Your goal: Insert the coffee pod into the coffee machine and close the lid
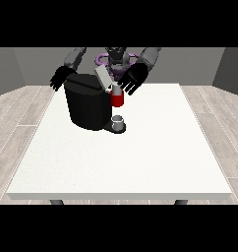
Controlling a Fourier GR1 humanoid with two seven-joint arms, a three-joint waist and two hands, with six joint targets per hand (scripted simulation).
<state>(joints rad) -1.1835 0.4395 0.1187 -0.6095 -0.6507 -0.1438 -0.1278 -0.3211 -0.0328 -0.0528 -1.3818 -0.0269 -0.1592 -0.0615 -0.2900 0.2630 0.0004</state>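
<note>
A black coffee machine point(86, 106) stands on the white table point(140, 157) at the far left of its middle. Its grey lid point(103, 77) is tilted up and open. A red front part point(117, 100) shows under the lid, with a small grey cup point(118, 121) on the base below it. The hand at the view's right point(133, 80) hovers right next to the lid and the red part, its fingers spread. The hand at the view's left point(59, 78) hangs behind the machine's far left corner with straight fingers. The coffee pod itself cannot be made out.
The robot's torso point(116, 61) stands behind the table's far edge. A wooden floor surrounds the table.
</note>
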